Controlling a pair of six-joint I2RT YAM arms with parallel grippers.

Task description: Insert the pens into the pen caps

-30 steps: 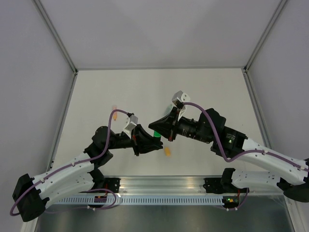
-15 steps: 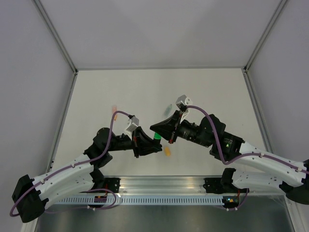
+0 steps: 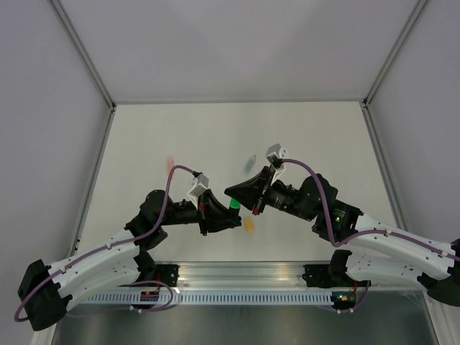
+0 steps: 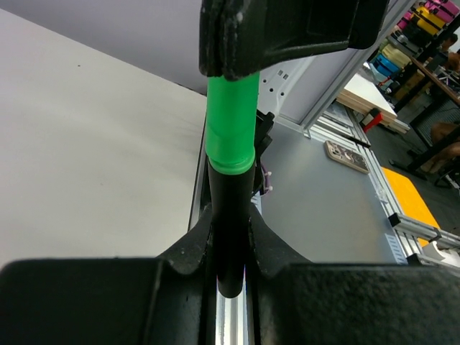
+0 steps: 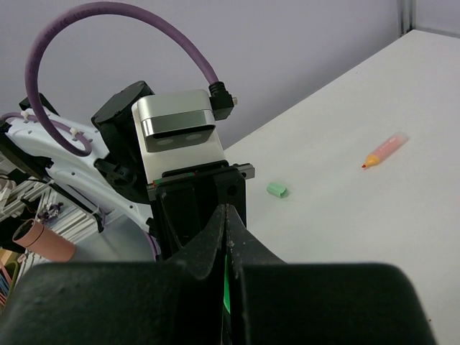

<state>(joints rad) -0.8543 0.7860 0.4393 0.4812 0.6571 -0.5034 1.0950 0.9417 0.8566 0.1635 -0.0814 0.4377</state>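
My left gripper is shut on the black barrel of the black pen. The pen's bright green end points at my right gripper, which is shut on it. Both grippers meet above the table's near middle. In the right wrist view only a green sliver of the pen shows between the closed fingers. A small pale green cap lies on the table beyond; it is hidden in the top view. The orange-yellow cap lies just under the grippers. The pink-orange pen lies at the left.
The white table is walled by grey panels on three sides. An aluminium rail runs along the near edge. Purple cables loop over both wrists. The left wrist camera block sits close in front of my right gripper.
My right gripper has moved only slightly, uncovering more of the teal pen on the table behind it. The left gripper has stayed almost still with the pen.
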